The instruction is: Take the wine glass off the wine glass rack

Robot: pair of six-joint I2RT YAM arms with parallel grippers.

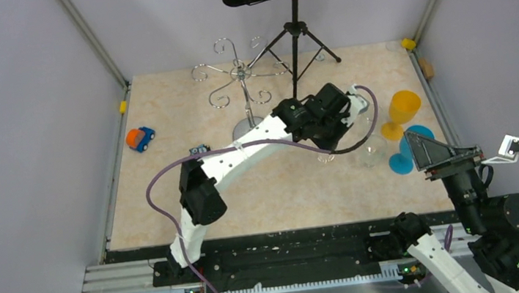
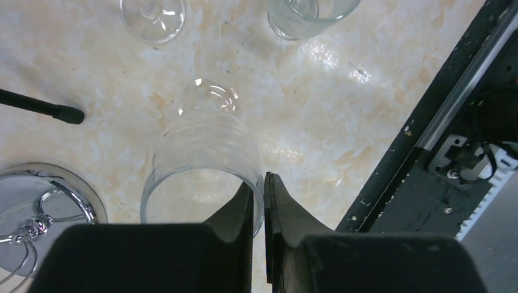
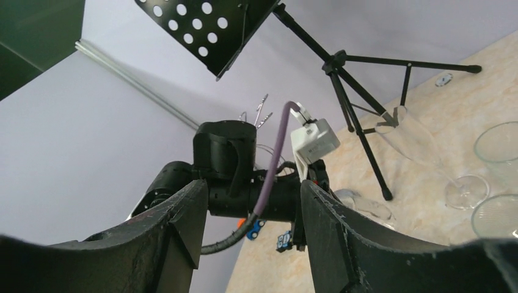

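Marble tabletop (image 1: 284, 195), open centre: left end effector (image 2: 259, 185) pinches wine glass (image 2: 201, 152) rim; right end effector (image 3: 251, 204) wide.

In the left wrist view, your left tool (image 2: 261, 195) covers part of the wine glass (image 2: 201, 152)'s near rim. The wine glass rack (image 2: 36, 189) is cut off by the left edge, so only its base and some of its arms show. A second glass (image 2: 153, 17) and a third glass (image 2: 308, 13) are cropped at the top. From above, the held glass shows faintly below the left tool. In the right wrist view, the left arm (image 3: 226, 152) hides most of the rack.
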